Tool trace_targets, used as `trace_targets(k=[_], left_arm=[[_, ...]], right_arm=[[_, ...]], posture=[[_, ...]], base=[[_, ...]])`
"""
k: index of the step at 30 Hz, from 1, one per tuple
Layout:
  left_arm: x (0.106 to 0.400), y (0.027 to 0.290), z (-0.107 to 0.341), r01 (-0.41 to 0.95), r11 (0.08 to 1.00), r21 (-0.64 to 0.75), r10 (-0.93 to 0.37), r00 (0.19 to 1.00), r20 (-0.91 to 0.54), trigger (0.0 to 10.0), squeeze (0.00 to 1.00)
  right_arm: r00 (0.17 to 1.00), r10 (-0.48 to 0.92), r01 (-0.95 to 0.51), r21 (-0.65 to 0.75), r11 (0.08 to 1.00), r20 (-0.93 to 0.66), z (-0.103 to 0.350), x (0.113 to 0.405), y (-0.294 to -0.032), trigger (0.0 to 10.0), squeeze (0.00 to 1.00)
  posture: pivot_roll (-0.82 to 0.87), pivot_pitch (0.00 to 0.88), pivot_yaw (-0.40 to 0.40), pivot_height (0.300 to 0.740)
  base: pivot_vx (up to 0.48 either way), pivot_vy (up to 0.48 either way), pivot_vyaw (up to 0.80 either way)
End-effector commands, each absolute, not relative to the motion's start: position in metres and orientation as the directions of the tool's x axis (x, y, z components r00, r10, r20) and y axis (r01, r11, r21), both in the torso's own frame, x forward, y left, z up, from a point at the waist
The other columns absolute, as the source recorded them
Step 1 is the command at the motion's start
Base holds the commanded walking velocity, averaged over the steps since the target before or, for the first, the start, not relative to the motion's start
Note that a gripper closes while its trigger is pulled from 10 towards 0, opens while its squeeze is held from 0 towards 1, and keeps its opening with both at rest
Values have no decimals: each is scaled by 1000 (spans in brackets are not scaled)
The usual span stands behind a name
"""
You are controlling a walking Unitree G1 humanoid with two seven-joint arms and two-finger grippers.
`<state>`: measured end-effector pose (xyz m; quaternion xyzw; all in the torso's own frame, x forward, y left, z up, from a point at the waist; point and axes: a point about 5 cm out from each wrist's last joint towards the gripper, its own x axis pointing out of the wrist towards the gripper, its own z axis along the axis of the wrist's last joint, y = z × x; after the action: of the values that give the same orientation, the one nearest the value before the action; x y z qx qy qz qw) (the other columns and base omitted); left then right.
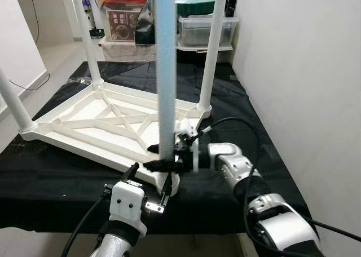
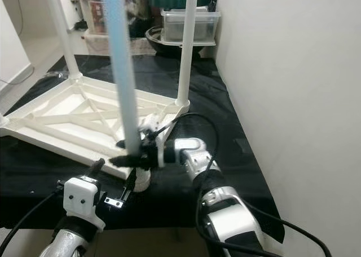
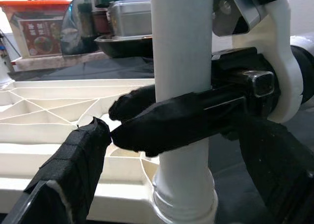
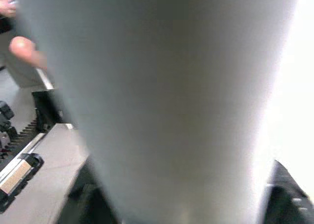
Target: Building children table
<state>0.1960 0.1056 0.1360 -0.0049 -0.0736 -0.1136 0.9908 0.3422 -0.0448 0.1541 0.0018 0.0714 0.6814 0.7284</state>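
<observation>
A white children's table (image 1: 107, 124) lies upside down on a black cloth (image 1: 237, 99) that covers the work surface, its ribbed underside facing up. 3 legs already stand upright in its corners: 1 at the far right (image 1: 212, 48), 1 at the far left (image 1: 86, 34), and 1 at the left edge (image 1: 14, 102).

The 4th leg (image 1: 166, 71) stands upright at the near corner, at about 6 o'clock from the table's centre, its foot seated in the corner socket (image 1: 172, 184). The right gripper (image 1: 166, 158) reaches in from 3 o'clock and is clamped around this leg low on its shaft, just above the socket; in the left wrist view its black fingers (image 3: 171, 121) wrap both sides of the white tube. The right wrist view is taken up almost wholly by the pale leg surface (image 4: 171, 101).

The left gripper (image 1: 149, 184) sits at 7 o'clock of the socket, close beside it, fingers spread apart and holding nothing; 1 padded finger (image 3: 73, 175) appears near the table's rim.

Beyond the table, at 12 o'clock, plastic storage boxes (image 1: 204, 30) and a green lid (image 1: 194, 3) are stacked against the white wall (image 1: 299, 71).
</observation>
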Motion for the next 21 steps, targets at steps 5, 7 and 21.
trace_targets(k=[5,7,21], left_arm=[[195,104,132,230,973,8,-229,964,132,10000,0],[195,104,132,230,973,8,-229,965,131,10000,0],[195,105,131,227,974,8,-226,966,128,10000,0]], right_arm=[[110,990,-986,112,119,-83,145,340,-35,0,0],[416,905,-904,72,422,-84,139,354,-35,0,0],[982,91,-68,141,988,-163,124,381,-103,0,0]], posture=[[63,0,-39,740],[61,0,-39,740],[53,0,-33,740]], base=[[0,0,0],[0,0,0],[0,0,0]])
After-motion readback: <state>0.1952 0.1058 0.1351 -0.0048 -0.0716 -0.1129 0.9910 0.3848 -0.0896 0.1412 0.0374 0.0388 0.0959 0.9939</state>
